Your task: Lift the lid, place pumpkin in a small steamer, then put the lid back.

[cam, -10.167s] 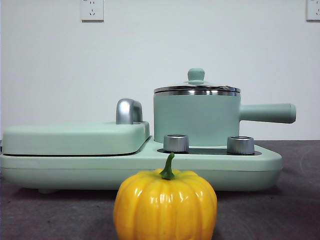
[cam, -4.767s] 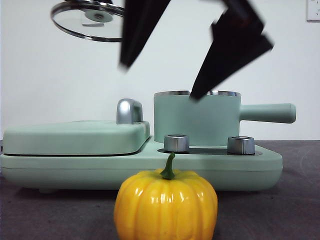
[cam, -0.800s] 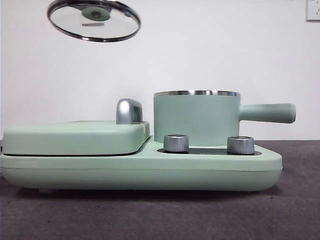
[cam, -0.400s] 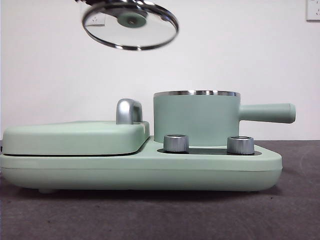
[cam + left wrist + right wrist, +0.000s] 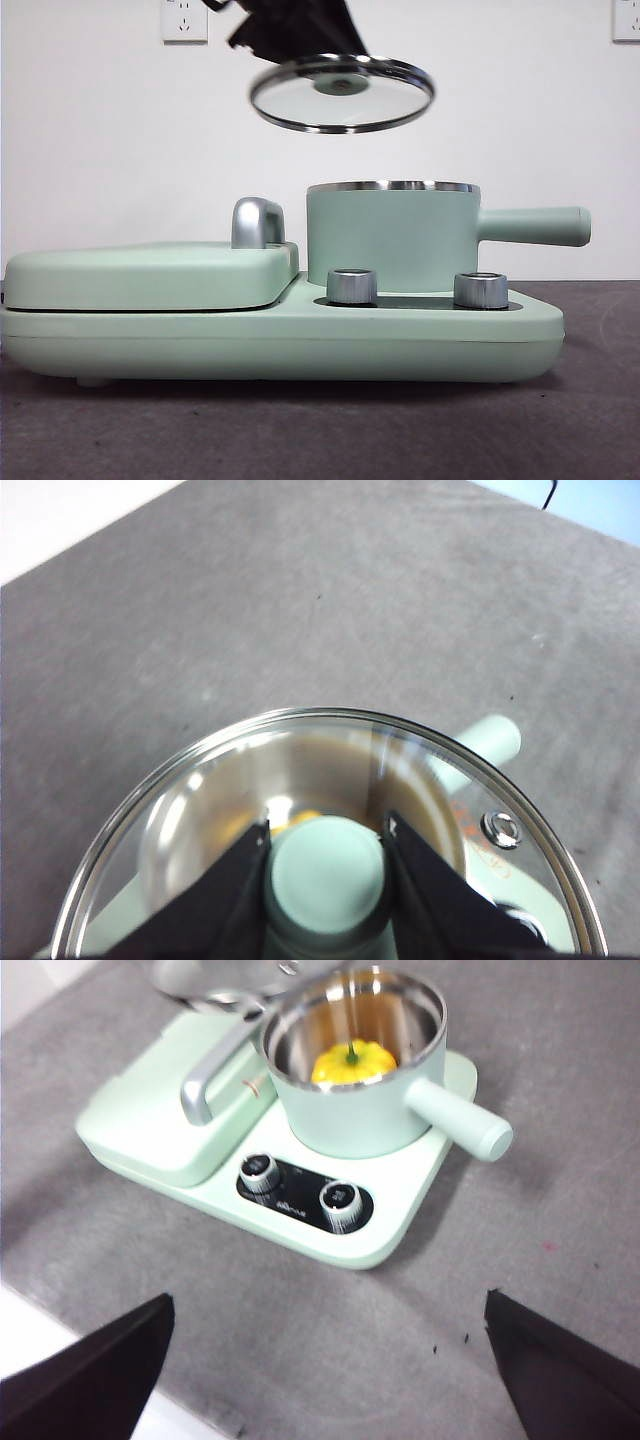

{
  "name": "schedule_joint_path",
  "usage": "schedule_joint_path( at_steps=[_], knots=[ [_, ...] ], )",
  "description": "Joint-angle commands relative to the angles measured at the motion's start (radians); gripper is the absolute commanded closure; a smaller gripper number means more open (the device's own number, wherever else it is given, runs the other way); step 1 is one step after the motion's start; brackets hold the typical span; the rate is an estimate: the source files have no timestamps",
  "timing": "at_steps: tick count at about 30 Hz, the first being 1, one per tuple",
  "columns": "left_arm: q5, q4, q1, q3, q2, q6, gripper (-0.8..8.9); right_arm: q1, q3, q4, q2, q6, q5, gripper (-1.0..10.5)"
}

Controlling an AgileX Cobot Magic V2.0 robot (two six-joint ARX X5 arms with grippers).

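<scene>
Two steps look done: the pumpkin point(image 5: 352, 1062) sits inside the steamer point(image 5: 392, 238), low in the steel bowl, and only the lid point(image 5: 341, 93) remains to go back. The left gripper point(image 5: 327, 865) has its jaws clamped on the lid's knob point(image 5: 327, 868), holding the lid in the air above the steamer and a little off toward the chrome handle point(image 5: 257, 222), tilted slightly. The right gripper point(image 5: 330, 1360) waits well back from the cooker point(image 5: 300, 1210), jaws wide apart and holding nothing. To finish well, I would judge the lid should be carried over until its rim lines up with the steamer's rim, levelled, then lowered straight down and released only once seated. A tilted descent risks the steel rim catching one edge. The pumpkin's stem appears low enough to clear.
</scene>
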Motion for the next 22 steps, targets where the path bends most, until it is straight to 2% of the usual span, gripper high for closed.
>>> schedule_joint_path(
  at_steps=[1,11,22],
  knots=[
    [0.006,0.058,-0.023,0.02,0.044,-0.004,7.91,0.006,0.006,0.013,-0.024,0.013,0.002,4.7],
    [0.005,0.219,-0.041,0.02,0.15,0.0,7.91,0.006,0.006,0.005,-0.035,0.014,0.001,4.7],
    [0.001,0.223,-0.041,0.02,0.222,-0.003,7.92,0.006,0.006,0.006,-0.035,0.018,0.004,4.7]
  ],
)
